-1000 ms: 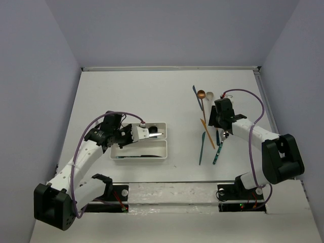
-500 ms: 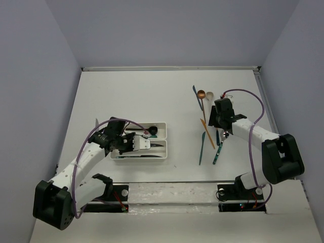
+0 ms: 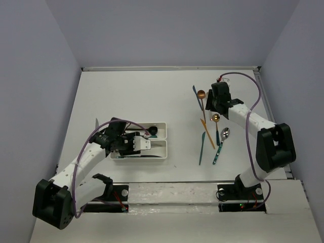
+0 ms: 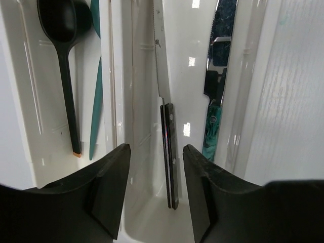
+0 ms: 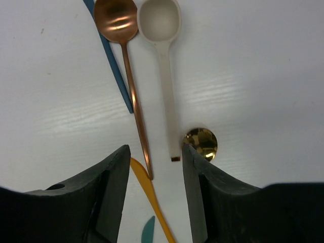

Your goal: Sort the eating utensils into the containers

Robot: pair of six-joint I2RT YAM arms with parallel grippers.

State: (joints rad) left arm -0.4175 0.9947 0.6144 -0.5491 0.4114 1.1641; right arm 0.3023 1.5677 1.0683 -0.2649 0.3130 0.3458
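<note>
Two white containers stand side by side, the far tray (image 3: 163, 124) and the near tray (image 3: 164, 153). My left gripper (image 3: 147, 145) (image 4: 154, 197) hangs open over the near tray (image 4: 190, 86). A black-handled knife (image 4: 168, 157) lies loose on its floor between the fingers, beside a teal-handled knife (image 4: 212, 129). The far tray (image 4: 30, 101) holds a black spoon (image 4: 63, 55) and a teal knife (image 4: 96, 96). My right gripper (image 3: 211, 109) (image 5: 154, 195) is open above the handle ends of a copper spoon (image 5: 126, 55) and a cream spoon (image 5: 164, 61), touching neither.
A dark blue knife (image 5: 114, 66), a gold spoon (image 5: 201, 143) and an orange knife (image 5: 152, 197) lie loose around the right gripper. Nearer the arms lie a teal knife (image 3: 201, 147) and a teal-handled silver spoon.
My left gripper lowered the black-handled knife into the near tray, then opened and let it go. My right gripper moved away up the table, uncovering the gold and silver spoons.
</note>
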